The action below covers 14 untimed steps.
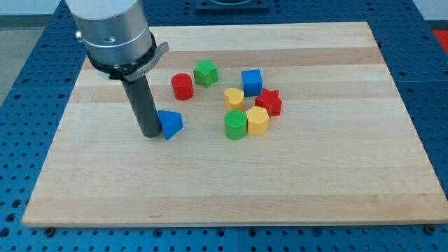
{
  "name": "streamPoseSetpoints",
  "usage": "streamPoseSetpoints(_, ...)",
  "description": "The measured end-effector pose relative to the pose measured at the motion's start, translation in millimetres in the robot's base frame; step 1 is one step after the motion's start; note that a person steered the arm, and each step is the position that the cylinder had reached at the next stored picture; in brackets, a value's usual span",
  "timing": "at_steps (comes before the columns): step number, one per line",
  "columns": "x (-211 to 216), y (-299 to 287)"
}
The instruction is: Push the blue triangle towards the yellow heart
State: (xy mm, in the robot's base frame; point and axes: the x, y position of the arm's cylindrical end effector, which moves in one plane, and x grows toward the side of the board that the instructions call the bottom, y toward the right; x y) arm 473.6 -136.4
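Observation:
The blue triangle [171,124] lies on the wooden board [231,182], left of the block cluster. My tip [151,134] stands right against the triangle's left side, touching it. The yellow heart [234,97] sits to the triangle's right and a little toward the view's top, in the middle of the cluster. The rod rises from the tip to the arm's grey body at the view's top left.
Around the heart: a red cylinder [183,86], a green star [206,72], a blue cube [252,81], a red star [269,102], a yellow hexagonal block [257,120] and a green round block [236,125]. The green block lies right of the triangle, just below the heart in the view.

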Motion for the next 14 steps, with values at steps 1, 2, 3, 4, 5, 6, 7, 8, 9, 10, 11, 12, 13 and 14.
streamPoseSetpoints(1,0,0)
streamPoseSetpoints(2,-5,0)
streamPoseSetpoints(3,-5,3)
streamPoseSetpoints(4,-5,7)
streamPoseSetpoints(5,-5,12)
streamPoseSetpoints(6,-7,16)
streamPoseSetpoints(7,-12,21)
streamPoseSetpoints(8,-12,30)
streamPoseSetpoints(9,-12,37)
streamPoseSetpoints(10,-12,43)
streamPoseSetpoints(11,-12,46)
streamPoseSetpoints(12,-12,49)
streamPoseSetpoints(13,-12,51)
streamPoseSetpoints(14,-12,53)
